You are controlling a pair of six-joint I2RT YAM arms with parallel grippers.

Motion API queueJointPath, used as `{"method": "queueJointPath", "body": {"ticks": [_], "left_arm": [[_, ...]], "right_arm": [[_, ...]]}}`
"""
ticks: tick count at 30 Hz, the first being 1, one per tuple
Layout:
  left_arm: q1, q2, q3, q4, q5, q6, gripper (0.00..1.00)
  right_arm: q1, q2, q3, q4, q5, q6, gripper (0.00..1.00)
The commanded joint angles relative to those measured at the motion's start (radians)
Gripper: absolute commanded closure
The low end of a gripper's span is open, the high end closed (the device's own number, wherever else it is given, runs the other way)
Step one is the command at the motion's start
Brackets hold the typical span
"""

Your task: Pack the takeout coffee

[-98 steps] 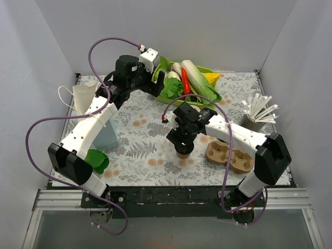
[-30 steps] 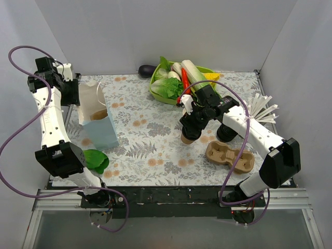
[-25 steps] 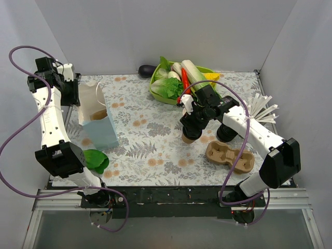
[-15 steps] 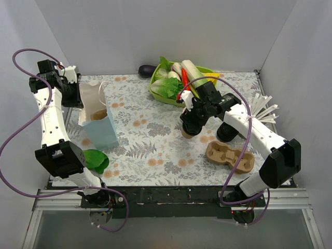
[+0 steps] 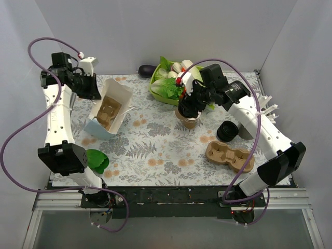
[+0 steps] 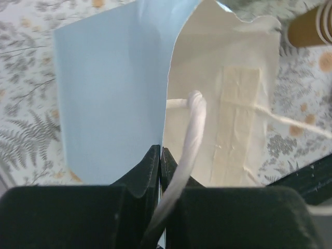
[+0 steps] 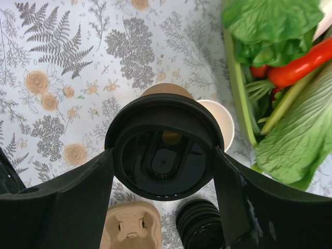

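Observation:
The takeout coffee (image 7: pixel 162 136), a tan cup with a black lid, hangs above the table between the fingers of my right gripper (image 7: pixel 163 155). From above, the right gripper (image 5: pixel 188 105) holds the coffee (image 5: pixel 190 121) in front of the vegetable tray. My left gripper (image 6: pixel 161 151) is shut on the rim of the blue bag (image 6: pixel 109 98), its white rope handle (image 6: pixel 189 135) running past the fingers. From above, the left gripper (image 5: pixel 95 88) holds the bag (image 5: pixel 98 128) tipped, mouth facing right. A tan cup carrier (image 5: pixel 108 110) shows inside it.
A lidless tan cup (image 7: pixel 220 120) stands under the held coffee. A stack of black lids (image 5: pixel 227 130) and an empty cup carrier (image 5: pixel 230 155) lie to the right. The green vegetable tray (image 5: pixel 162 97) is behind, an eggplant (image 5: pixel 146 69) beside it. A green leaf (image 5: pixel 96 160) lies front left.
The left gripper closed on the bag's rim and tipped the bag over to the right, opening its mouth. The right gripper lifted the coffee and carried it back toward the tray.

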Motion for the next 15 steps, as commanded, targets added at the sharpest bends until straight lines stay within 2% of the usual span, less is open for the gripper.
{"method": "queueJointPath", "body": {"ticks": [1, 9, 15], "left_arm": [[-0.119, -0.049, -0.081, -0.043, 0.086, 0.080, 1.00], [-0.260, -0.086, -0.096, -0.045, 0.149, 0.077, 1.00], [-0.365, -0.113, -0.089, -0.045, 0.180, 0.025, 1.00]], "right_arm": [[-0.024, 0.036, 0.132, -0.045, 0.003, -0.012, 0.99], [-0.067, 0.103, 0.359, -0.124, -0.006, -0.021, 0.99], [-0.069, 0.065, 0.399, -0.081, -0.031, -0.048, 0.99]]}}
